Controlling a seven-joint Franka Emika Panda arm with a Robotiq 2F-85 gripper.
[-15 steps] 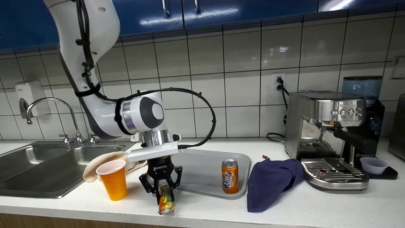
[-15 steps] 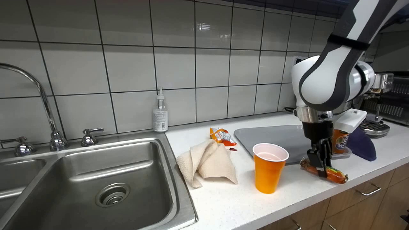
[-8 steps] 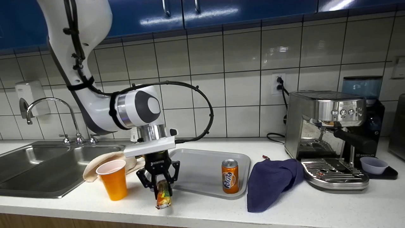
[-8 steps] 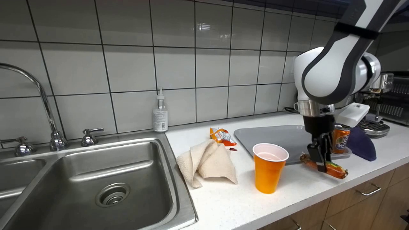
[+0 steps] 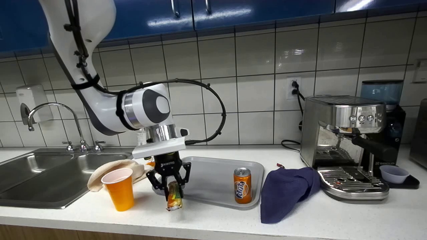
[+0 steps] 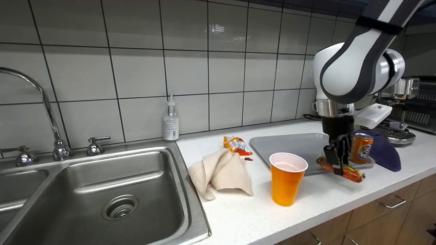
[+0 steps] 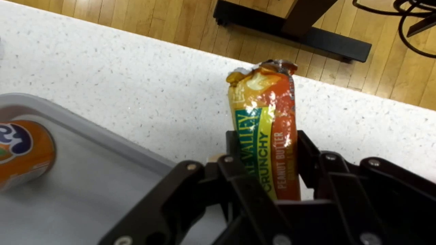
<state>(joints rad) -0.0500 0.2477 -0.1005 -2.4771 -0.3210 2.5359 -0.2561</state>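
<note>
My gripper [image 5: 174,194] is shut on a wrapped snack bar [image 5: 174,202] in an orange, green and yellow wrapper. In the wrist view the fingers [image 7: 267,144] press on both sides of the bar [image 7: 264,102], whose far end sticks out past the fingertips. The gripper [image 6: 341,169] holds the bar [image 6: 353,174] a little above the white counter, by the front edge of the grey tray [image 5: 213,181]. An orange soda can [image 5: 242,186] stands upright at the tray's right end; it shows partly in the wrist view [image 7: 25,153].
An orange cup [image 5: 119,191] stands left of the gripper, with a beige cloth [image 6: 223,173] and an orange snack bag [image 6: 237,145] behind. A sink [image 6: 136,183] lies farther left. A purple cloth [image 5: 288,193] and an espresso machine [image 5: 345,113] stand to the right.
The gripper has risen from the counter with the bar in it and moved slightly back toward the tray. The bar was between the fingers throughout. The other things have not moved.
</note>
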